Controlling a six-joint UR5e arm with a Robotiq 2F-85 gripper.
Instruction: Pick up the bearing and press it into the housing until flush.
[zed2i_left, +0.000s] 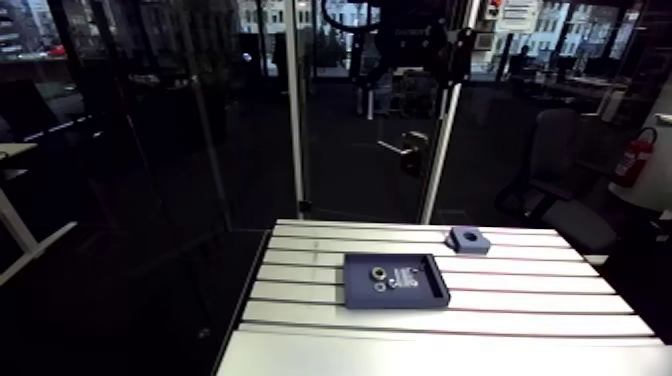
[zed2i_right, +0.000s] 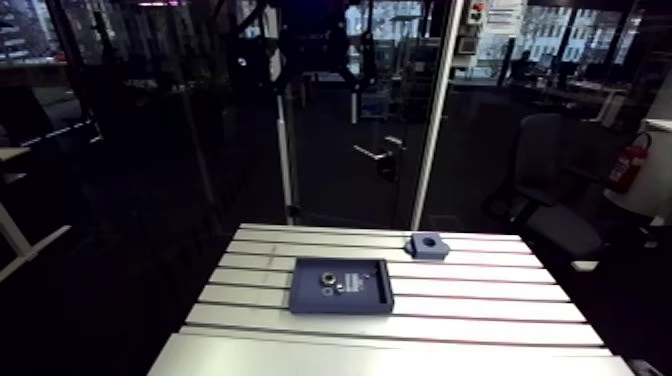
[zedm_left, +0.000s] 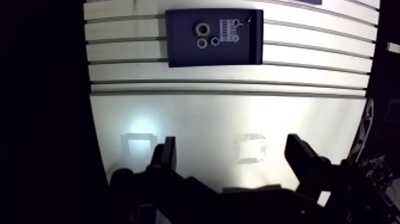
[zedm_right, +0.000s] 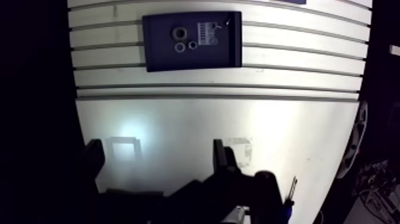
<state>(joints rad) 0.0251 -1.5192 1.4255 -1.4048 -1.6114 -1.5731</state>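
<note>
Tool (zedm_left: 232, 146) hangs with its two dark fingers spread wide and nothing between them, its body lost in shadow. Well ahead of it, the round metal bearing (zedm_left: 203, 28) lies in a shallow dark-blue rectangular tray (zedm_left: 178, 56), beside two smaller rings (zedm_left: 202, 43) and a white label (zedm_left: 225, 28) too small to read. Beyond the tray, a small blue square housing block (zed2i_left: 468, 238) with a round bore sits on the slotted aluminium surface (zedm_left: 309, 59).
</note>
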